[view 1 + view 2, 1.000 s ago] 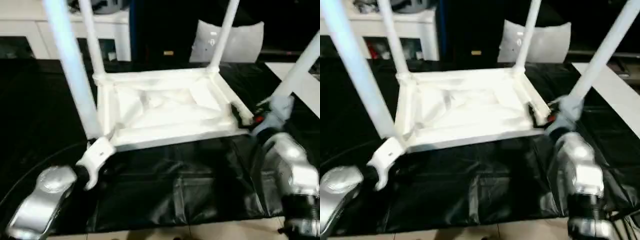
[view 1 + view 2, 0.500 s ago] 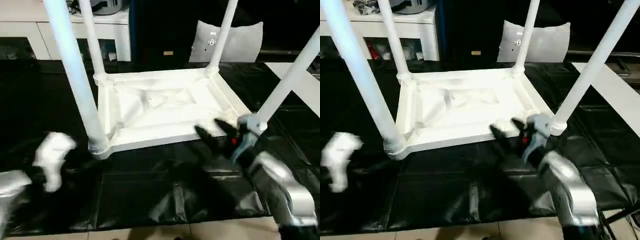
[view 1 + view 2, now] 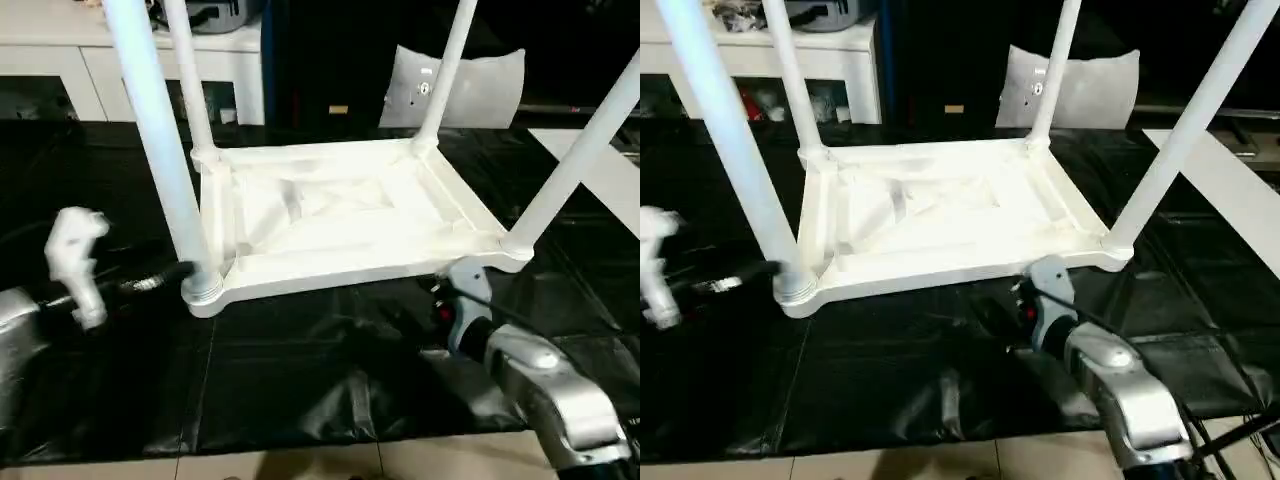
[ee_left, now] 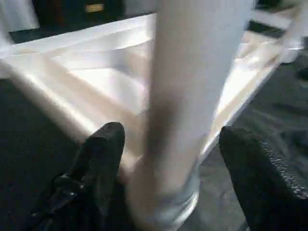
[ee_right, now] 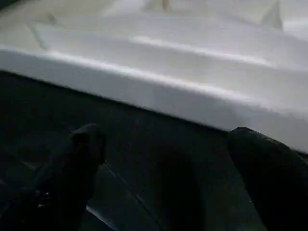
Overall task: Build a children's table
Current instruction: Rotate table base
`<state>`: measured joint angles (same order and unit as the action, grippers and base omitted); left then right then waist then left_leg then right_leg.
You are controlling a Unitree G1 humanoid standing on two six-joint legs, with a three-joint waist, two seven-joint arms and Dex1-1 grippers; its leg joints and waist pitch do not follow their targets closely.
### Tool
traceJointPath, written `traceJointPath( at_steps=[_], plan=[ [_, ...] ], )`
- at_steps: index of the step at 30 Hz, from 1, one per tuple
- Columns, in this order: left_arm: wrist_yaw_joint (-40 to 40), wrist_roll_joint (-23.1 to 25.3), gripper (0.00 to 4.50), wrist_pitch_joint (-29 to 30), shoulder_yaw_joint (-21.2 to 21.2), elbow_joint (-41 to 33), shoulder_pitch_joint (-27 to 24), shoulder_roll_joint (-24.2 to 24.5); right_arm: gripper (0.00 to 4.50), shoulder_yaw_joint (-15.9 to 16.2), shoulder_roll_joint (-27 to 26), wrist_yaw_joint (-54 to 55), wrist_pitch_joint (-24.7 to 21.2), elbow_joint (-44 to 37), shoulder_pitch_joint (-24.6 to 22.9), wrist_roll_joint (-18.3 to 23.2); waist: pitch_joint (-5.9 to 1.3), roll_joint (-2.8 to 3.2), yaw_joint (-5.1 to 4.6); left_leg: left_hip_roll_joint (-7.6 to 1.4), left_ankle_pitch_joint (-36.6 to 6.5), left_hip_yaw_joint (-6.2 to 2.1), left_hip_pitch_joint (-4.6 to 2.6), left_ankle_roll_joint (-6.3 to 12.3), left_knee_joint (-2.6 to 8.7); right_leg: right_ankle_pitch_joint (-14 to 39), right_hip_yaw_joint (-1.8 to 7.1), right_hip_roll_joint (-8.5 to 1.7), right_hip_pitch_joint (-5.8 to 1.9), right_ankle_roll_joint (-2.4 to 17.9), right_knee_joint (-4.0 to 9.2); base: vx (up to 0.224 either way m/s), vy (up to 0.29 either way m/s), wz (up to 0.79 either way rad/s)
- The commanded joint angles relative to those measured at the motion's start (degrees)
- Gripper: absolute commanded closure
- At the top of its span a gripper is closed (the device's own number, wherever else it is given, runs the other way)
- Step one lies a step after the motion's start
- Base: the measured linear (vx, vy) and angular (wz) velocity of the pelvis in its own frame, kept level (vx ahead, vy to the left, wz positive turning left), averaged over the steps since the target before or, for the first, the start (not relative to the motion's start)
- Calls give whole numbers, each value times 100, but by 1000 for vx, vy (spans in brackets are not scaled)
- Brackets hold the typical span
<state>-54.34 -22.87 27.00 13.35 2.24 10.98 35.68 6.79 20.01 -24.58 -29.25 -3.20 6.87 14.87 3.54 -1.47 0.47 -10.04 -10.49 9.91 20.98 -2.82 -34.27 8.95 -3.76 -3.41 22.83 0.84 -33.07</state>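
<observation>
Nearest, right gripper [image 5: 159, 178]: fingers spread wide and empty over the black sheet [image 3: 300, 390], tips pointed at the near rim of the table top [image 3: 340, 215]. A second ago it sat against the near right leg's [image 3: 570, 165] socket; it now is lower, close by the rim.

Left gripper [image 4: 168, 178]: jaws parted to either side of the near left leg [image 3: 160, 150] at its flared foot, neither finger plainly pressing on it. A second ago it was closed round that foot; it has since let go and drawn off to the left.

Children's table: lying upside down on the black sheet, ribbed underside up, all four legs upright in their corner sockets; the far left leg [image 3: 188, 80] and far right leg [image 3: 445, 70] stand behind.

Background: a white cabinet [image 3: 60, 60] and a pale cushion [image 3: 480, 85].

Assessment: both releases suggest the last legs are seated; assembly looks essentially complete, with turning the table over perhaps remaining.
</observation>
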Motion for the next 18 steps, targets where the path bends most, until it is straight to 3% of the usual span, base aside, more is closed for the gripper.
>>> traceJointPath(
  at_steps=[1,2,4,5,9,15,18],
  plan=[
    [-88,-45,69,-67,-129,56,112,-32,0,-48,2,137,-9,122,103,-117,-305,92,14,-251,-2380,-174,-137,-181,474,3270,251,-455,-100,477,537,0,0,0],
    [-167,-82,69,-83,-303,116,288,-148,0,-145,-52,76,-172,234,157,63,-320,66,11,-257,-2337,-166,-141,-173,462,3102,256,-448,-99,542,509,0,0,0],
    [-182,-78,63,-77,-468,183,468,-259,0,-208,-121,107,-452,278,181,196,-332,83,31,-267,-2237,-153,-151,-132,459,2804,270,-435,-106,667,476,0,0,0],
    [-176,-58,36,-93,-508,224,520,-299,0,-211,-133,149,-493,300,191,165,-329,55,25,-271,-2179,-151,-126,-120,470,2715,270,-432,-128,702,462,0,0,0],
    [-56,128,25,-268,-695,518,758,-501,0,-193,-230,221,-217,606,298,-30,-361,52,86,-274,-1755,-110,-100,-122,456,2183,294,-450,-170,865,389,0,0,0],
    [-555,-514,25,367,-1023,-242,700,-697,0,46,-265,333,190,1114,557,-433,-391,53,173,-299,-1251,-63,-102,-90,438,1439,307,-448,-219,1159,281,0,0,0],
    [-817,-773,25,558,-1190,-605,579,-629,0,36,-324,435,374,1335,716,-549,-379,37,168,-289,-1295,-67,-85,-102,449,1605,299,-440,-238,1087,292,0,0,0]
  ],
)
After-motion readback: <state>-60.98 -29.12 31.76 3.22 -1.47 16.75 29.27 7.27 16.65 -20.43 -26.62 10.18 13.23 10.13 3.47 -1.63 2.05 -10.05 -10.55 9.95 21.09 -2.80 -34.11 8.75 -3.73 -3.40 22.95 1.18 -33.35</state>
